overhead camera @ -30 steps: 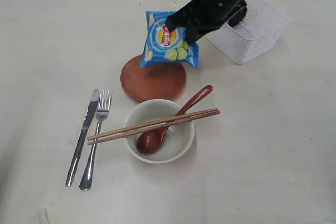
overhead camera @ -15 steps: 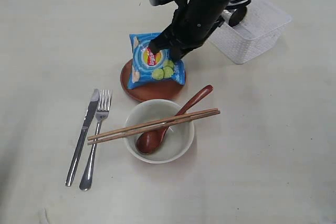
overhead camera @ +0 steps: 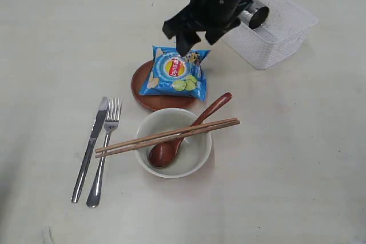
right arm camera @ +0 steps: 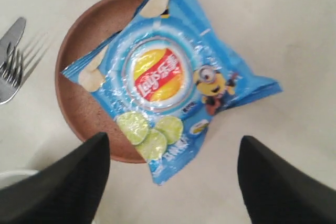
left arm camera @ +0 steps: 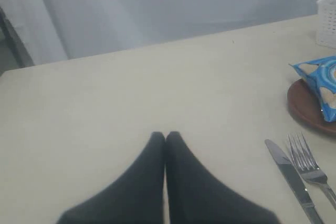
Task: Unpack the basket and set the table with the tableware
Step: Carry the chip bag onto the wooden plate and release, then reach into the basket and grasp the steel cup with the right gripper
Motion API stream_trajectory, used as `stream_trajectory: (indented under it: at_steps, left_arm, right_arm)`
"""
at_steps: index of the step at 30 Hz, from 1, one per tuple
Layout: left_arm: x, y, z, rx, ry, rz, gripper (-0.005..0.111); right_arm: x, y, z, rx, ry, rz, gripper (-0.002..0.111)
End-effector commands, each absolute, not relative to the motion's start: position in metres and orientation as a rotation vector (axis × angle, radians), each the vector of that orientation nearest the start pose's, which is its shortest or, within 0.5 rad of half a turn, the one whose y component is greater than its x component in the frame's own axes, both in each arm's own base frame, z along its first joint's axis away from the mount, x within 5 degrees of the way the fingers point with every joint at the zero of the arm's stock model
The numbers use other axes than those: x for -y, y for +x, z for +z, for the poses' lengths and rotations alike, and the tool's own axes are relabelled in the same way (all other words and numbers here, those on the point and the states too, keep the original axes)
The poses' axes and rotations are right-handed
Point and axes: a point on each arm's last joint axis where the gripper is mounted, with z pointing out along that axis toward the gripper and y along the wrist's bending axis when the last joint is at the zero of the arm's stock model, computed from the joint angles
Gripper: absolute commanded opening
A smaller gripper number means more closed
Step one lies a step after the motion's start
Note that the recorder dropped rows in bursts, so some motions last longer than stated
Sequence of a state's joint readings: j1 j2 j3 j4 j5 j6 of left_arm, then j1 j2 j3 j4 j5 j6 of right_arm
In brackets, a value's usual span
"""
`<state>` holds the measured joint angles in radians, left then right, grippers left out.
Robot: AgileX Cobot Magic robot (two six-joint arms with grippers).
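A blue chip bag (overhead camera: 174, 72) (right arm camera: 163, 82) lies flat on the round brown plate (overhead camera: 151, 96) (right arm camera: 79, 106). My right gripper (overhead camera: 197, 41) (right arm camera: 173, 139) hangs just above the bag, open, with nothing between its fingers. The white basket (overhead camera: 280, 41) stands at the back right with the steel cup (overhead camera: 255, 15) lying in it. In front of the plate, the off-white bowl (overhead camera: 144, 132) holds the wooden spoon (overhead camera: 200, 121), and the chopsticks (overhead camera: 171, 134) rest across its rim. Knife (overhead camera: 90, 147) and fork (overhead camera: 106, 141) lie to the left. My left gripper (left arm camera: 165, 136) is shut and empty over bare table.
The right arm reaches from the back over the basket's near corner. In the left wrist view the knife (left arm camera: 291, 179), fork (left arm camera: 310, 163) and plate edge (left arm camera: 300, 103) lie off to one side. Grey curtain runs behind the table's far edge.
The right gripper carried the chip bag down onto the plate, opened and let it go. The bag now lies flat.
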<state>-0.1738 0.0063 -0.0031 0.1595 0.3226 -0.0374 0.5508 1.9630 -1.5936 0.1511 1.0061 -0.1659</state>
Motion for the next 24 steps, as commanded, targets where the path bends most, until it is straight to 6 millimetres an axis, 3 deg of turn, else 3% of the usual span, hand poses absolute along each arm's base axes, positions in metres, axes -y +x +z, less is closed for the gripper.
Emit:
stream_trajectory:
  at_steps: [1, 4, 9, 14, 18, 24]
  left_arm:
    - [0.005, 0.054, 0.184, -1.79, 0.22, -0.002, 0.0]
    - [0.005, 0.054, 0.184, -1.79, 0.22, -0.002, 0.0]
    - [0.005, 0.054, 0.184, -1.79, 0.22, -0.002, 0.0]
    - [0.005, 0.054, 0.184, -1.79, 0.22, -0.002, 0.0]
    - [0.005, 0.054, 0.184, -1.79, 0.22, -0.002, 0.0]
    - [0.005, 0.054, 0.184, -1.79, 0.22, -0.002, 0.0]
  right_arm:
    - [-0.208, 0.36, 0.27, -2.758, -0.623, 0.06, 0.065]
    - [-0.188, 0.371, 0.28, -2.79, -0.469, 0.041, 0.065]
    - [-0.13, 0.395, 0.28, -2.841, -0.187, 0.169, 0.065]
    - [-0.088, 0.413, 0.281, -2.774, 0.06, 0.471, 0.065]
    - [-0.078, 0.425, 0.269, -2.681, 0.166, 0.642, 0.065]
    - [-0.076, 0.444, 0.228, -2.661, 0.265, 0.652, 0.065]
